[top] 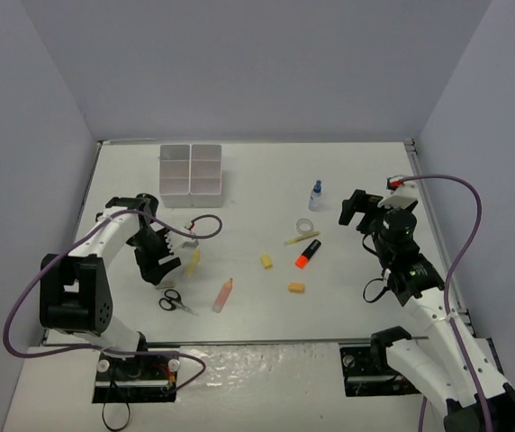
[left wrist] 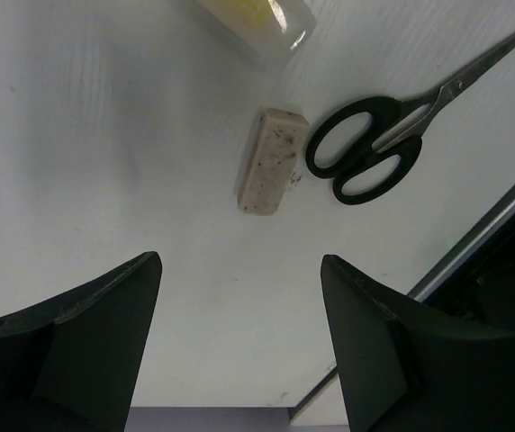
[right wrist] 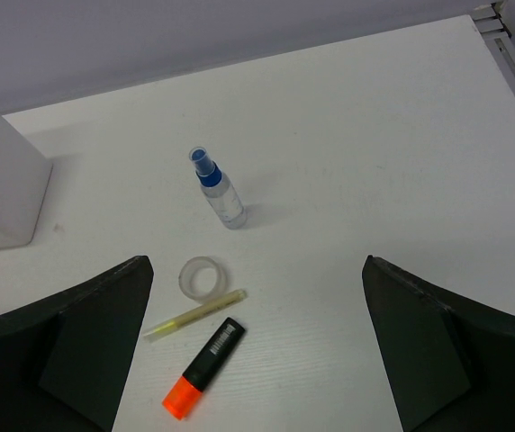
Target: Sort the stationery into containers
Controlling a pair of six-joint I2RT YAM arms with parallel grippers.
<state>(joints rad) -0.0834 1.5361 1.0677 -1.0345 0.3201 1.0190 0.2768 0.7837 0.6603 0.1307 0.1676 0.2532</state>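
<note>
Hovering low over the near-left part of the table (top: 356,162), the left gripper (left wrist: 239,261) is showing its jaws partly spread, with nothing between them. A soiled pale eraser (left wrist: 274,161) is lying just beyond the fingertips, just beside the handles of the black-handled scissors (left wrist: 374,148); whether the two are touching is hard to tell. A yellow marker (left wrist: 257,18) is being cut off by the top edge of the wrist view. Seen from above, that eraser is showing just past the gripper's fingertips.

On the right, the right gripper (right wrist: 257,263) is hanging wide open and gripping nothing. Beyond it the blue-capped bottle (right wrist: 217,189) is standing upright, and nearer are lying the tape roll (right wrist: 199,277), a thin yellow pen (right wrist: 194,312) just beside it, and an orange marker (right wrist: 203,367).

The white containers (top: 190,169) are sitting at the far left, well apart from both grippers; their insides are too small to make out.
</note>
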